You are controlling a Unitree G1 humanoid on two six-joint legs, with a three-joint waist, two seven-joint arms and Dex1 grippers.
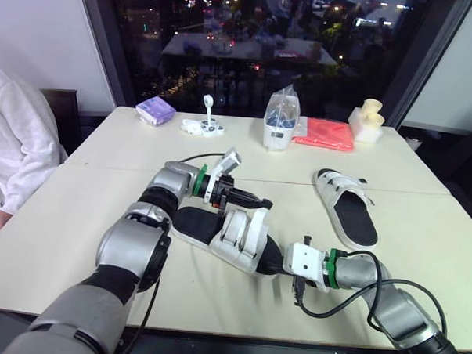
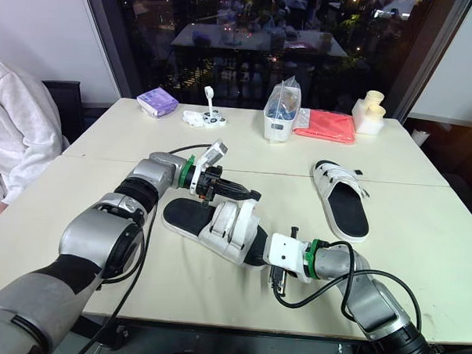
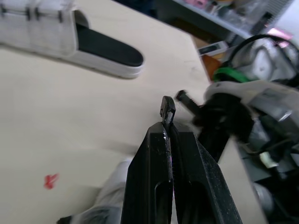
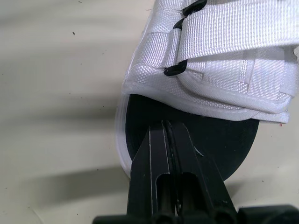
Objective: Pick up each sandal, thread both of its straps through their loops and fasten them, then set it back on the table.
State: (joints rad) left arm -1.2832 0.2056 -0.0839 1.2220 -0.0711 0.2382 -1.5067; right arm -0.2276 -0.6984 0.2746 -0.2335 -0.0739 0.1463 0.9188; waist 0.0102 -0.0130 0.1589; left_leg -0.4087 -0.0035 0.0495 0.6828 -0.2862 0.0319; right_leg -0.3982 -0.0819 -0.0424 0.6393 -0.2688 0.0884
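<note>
The left gripper [image 1: 262, 202], closed on a strap's end, and the closed, empty right gripper [image 4: 166, 125] are flanking a probably light, floppy-strapped sandal [image 1: 237, 233], best held by its stiffer sole.

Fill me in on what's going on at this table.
The robot is working on the near sandal, which lies on the table between its arms. The left tool, shut, is at the sandal's white straps. The right tool, also shut, has its tip at the black insole. A second sandal lies farther off on the robot's right. A person in white sits at the table's left edge.
</note>
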